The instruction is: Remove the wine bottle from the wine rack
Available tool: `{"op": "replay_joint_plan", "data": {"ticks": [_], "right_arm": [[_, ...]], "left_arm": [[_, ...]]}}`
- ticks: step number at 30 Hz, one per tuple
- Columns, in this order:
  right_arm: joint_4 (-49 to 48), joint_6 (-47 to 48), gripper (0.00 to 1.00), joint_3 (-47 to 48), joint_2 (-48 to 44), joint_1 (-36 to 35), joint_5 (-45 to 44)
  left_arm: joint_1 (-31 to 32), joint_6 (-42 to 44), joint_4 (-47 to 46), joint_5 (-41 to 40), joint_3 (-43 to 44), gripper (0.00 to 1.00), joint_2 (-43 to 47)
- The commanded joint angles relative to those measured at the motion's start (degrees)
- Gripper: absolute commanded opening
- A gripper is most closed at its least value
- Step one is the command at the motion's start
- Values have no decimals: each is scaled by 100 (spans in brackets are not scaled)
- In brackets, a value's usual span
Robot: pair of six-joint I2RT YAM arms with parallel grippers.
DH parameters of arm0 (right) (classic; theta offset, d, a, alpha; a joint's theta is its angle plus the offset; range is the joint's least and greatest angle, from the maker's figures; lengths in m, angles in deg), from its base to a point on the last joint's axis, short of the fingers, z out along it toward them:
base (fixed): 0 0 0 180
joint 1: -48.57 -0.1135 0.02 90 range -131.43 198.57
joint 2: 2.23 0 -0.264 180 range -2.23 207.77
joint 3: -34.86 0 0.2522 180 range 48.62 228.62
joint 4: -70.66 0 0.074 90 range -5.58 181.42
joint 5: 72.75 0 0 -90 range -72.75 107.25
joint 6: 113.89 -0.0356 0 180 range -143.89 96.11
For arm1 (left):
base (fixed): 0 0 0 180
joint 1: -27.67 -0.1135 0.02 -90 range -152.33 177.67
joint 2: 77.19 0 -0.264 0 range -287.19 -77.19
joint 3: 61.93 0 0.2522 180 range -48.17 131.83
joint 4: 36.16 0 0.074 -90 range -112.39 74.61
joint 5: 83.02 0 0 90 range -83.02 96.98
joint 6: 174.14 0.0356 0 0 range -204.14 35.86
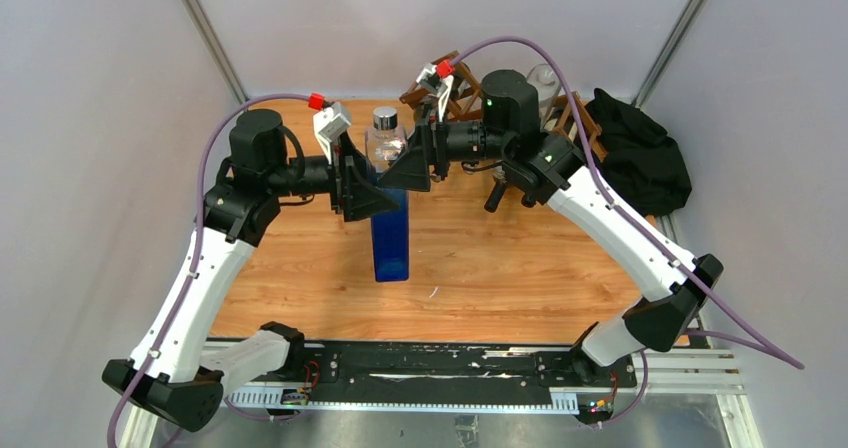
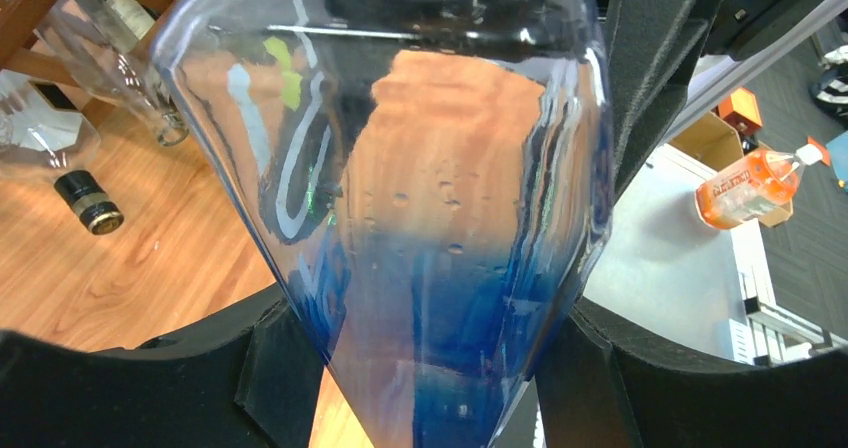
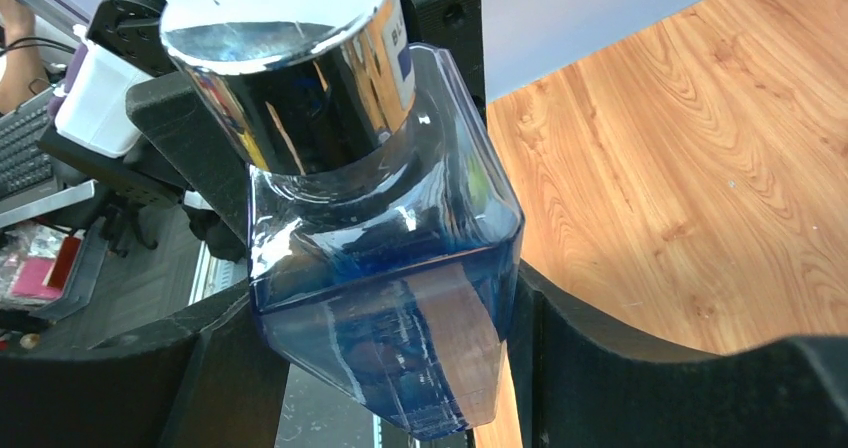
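Note:
The wine bottle (image 1: 390, 233) is a tall square blue glass bottle with a silver cap (image 1: 385, 120), upright over the middle of the wooden table. My left gripper (image 1: 378, 200) is shut on its body from the left and my right gripper (image 1: 408, 171) on its shoulder from the right. The left wrist view shows the blue glass (image 2: 430, 218) filling the space between the pads of the left gripper (image 2: 430, 368). The right wrist view shows the bottle (image 3: 380, 268) and its cap (image 3: 290, 58) held in the right gripper (image 3: 390, 358). The brown wooden wine rack (image 1: 425, 90) stands at the back, partly hidden behind the right arm.
A black cloth heap (image 1: 640, 153) lies at the back right. The rack holds clear bottles (image 1: 545, 80), also in the left wrist view (image 2: 100, 38), and a dark-capped neck (image 2: 88, 203) sticks out of it. Grey walls close in the table's sides.

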Motion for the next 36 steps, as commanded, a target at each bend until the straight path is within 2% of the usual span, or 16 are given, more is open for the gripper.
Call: {"op": "replay_joint_plan", "data": {"ticks": [1,2,3,5,7,8,20,24,36], "right_arm": [[26,161,0,543,103,-381,-1],[46,156,1,547,123,-387,-9],[89,163,8,553,140,-387,-87],[213,185,47,562,156,-385,-256],[252,211,83,484,112,-364,-364],[255,214,89,407,90,-345,-387],[-117,265,96,-1369,-968,-154,-559],[-695,96,97,-1980,-1289,-156,-390],[-1887,-96,98,-2679,-1166,-330,-304]], "left_arm": [[89,288,-28,400,266,36,-106],[88,306,-19,419,259,32,-112],[88,344,3,431,256,25,-118],[87,467,43,327,264,3,-121],[75,581,64,163,302,0,-102],[62,616,43,113,314,0,-92],[-197,-29,-756,323,336,0,-29],[-208,-251,-986,327,341,0,-3],[-208,-1142,-1713,366,391,0,30]]}}
